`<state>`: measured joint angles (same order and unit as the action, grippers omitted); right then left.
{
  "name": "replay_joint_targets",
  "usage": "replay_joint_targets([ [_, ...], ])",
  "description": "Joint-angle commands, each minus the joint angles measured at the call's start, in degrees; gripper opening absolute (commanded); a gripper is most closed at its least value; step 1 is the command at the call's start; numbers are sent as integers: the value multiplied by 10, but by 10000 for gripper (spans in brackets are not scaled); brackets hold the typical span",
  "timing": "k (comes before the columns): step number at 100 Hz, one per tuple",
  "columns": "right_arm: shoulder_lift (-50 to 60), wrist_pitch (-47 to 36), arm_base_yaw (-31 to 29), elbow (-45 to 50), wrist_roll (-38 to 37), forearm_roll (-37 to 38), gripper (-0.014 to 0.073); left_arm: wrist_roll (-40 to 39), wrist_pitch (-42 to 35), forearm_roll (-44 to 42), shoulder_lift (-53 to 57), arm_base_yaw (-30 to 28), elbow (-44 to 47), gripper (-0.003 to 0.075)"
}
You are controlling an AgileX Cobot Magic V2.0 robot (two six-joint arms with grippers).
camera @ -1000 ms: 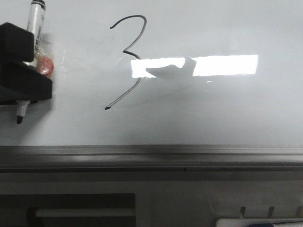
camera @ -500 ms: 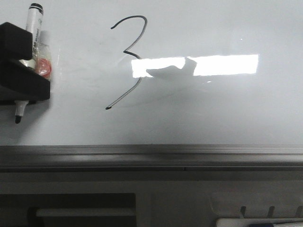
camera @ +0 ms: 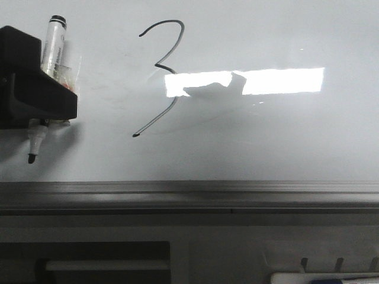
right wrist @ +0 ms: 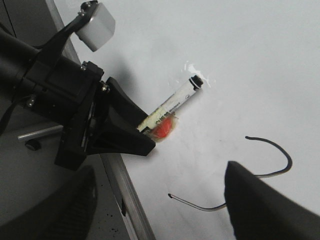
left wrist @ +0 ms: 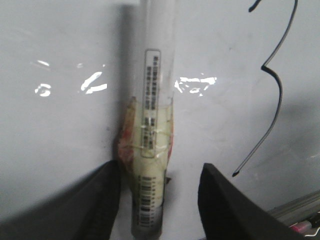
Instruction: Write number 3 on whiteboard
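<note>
- Since the earlier front frames, the left gripper (camera: 50,89) has shifted rightward along the whiteboard (camera: 266,136), and the marker (camera: 54,44) between its fingers now sits a little farther right and lower, its black tip pointing down toward the grey bottom rail (camera: 189,195).
- Everything else in the front view matches the earlier frames: the number 3 (camera: 163,77) has not changed in shape or place.
- That digit is a thin black line in the upper left-centre part of the board, tall and slanted, with a long lower tail ending in a small dot to the lower left.
- Its middle crosses the left end of the bright rectangular glare (camera: 278,81).
- From the left wrist view, the left gripper (left wrist: 160,200) is open around the marker (left wrist: 152,150), whose white barrel, wrapped with tape and a reddish patch, runs up between the two dark fingers (left wrist: 102,200).
- Here the digit (left wrist: 272,90) lies to one side of the marker, apart from it.
- The right wrist view shows the left arm with the marker (right wrist: 172,112) against the board and the digit (right wrist: 270,167) near it.
- Only dark blurred finger shapes (right wrist: 265,200) of the right gripper show, and I cannot tell how wide they stand.
</note>
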<state>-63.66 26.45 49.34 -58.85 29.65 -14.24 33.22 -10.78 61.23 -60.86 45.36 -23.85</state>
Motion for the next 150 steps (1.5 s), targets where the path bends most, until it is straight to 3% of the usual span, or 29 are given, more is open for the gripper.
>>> replay_joint_targets([
  [1,13,-34,-5,-16,6,-2,471,-1,-55,-16,7,-4,-14,363],
  [18,13,-27,-5,-16,6,-2,471,5,-40,-21,47,-4,-14,363],
  [33,15,-32,-6,-16,6,-2,429,90,-41,-29,98,-4,-11,363],
  [41,22,-36,-6,-11,6,-2,248,101,-40,-29,130,-4,-11,328],
  [51,49,-70,-6,12,6,-2,-41,103,-40,-29,172,-4,-10,169],
  [53,54,-81,-6,19,6,-2,-67,103,-40,-29,181,-4,-10,127],
  [62,94,-127,-6,56,6,-2,-58,104,-36,-42,219,-4,-6,-22],
  [101,335,-285,-6,308,6,-2,-58,104,91,-257,325,-4,8,-20],
  [125,471,-319,-6,443,6,-2,-61,104,98,-267,332,-4,41,-20],
  [150,514,-315,-6,494,6,-2,-61,104,98,-259,332,-4,41,-20],
])
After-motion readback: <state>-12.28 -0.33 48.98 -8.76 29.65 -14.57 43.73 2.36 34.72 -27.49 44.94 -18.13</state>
